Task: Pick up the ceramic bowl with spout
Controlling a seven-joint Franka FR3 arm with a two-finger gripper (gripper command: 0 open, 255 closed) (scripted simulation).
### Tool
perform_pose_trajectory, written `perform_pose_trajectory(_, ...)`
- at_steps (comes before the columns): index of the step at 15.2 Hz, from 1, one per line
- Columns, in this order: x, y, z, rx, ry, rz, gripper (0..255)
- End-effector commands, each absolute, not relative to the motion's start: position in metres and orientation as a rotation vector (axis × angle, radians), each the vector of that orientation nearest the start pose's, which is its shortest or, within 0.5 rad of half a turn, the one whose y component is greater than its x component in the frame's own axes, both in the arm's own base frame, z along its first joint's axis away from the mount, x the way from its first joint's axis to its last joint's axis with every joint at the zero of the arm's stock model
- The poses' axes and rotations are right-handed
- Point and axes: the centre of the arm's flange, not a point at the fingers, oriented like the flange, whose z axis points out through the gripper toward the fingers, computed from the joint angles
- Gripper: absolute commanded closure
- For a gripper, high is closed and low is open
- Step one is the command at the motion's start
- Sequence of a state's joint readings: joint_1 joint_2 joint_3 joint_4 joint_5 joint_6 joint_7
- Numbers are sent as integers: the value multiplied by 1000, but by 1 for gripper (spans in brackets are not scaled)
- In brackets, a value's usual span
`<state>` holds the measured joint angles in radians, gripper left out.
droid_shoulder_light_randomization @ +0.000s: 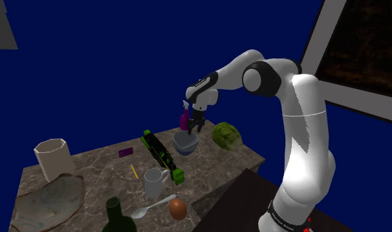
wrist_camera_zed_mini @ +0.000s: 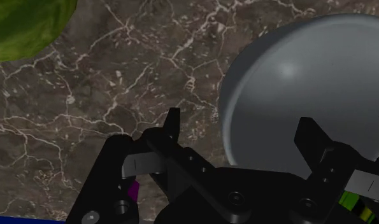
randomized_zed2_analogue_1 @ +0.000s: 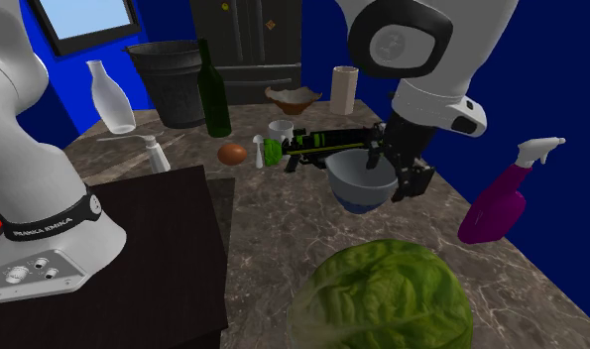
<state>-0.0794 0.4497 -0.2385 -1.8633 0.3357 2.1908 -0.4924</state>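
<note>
black tool [wrist_camera_zed_mini: 239, 121] open astride grey bowl [wrist_camera_zed_mini: 321, 70]

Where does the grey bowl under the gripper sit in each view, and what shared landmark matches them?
Shoulder view: grey bowl just left of the green lettuce, directly below the gripper.
Second exterior view: bowl right of centre, beyond the foreground lettuce, gripper at its right rim.
Wrist view: the open gripper straddles the bowl rim.
Shared landmark: the lettuce.
</note>
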Motion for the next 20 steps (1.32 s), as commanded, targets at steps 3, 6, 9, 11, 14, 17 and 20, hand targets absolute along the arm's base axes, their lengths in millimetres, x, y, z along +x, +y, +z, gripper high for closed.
perform_pose_trajectory(3, 603, -178, 253, -2956, 27, 43, 0)
perform_pose_trajectory(6, 603, -178, 245, -2956, 27, 43, 0)
perform_pose_trajectory(9, 604, -178, 245, -2956, 27, 43, 255)
perform_pose_trajectory(11, 604, -178, 245, -2956, 27, 43, 255)
perform_pose_trajectory(14, 604, -178, 245, -2956, 27, 43, 255)
perform_pose_trajectory(17, 603, -178, 250, -2956, 27, 43, 255)
perform_pose_trajectory(20, 603, -178, 266, -2956, 27, 43, 255)
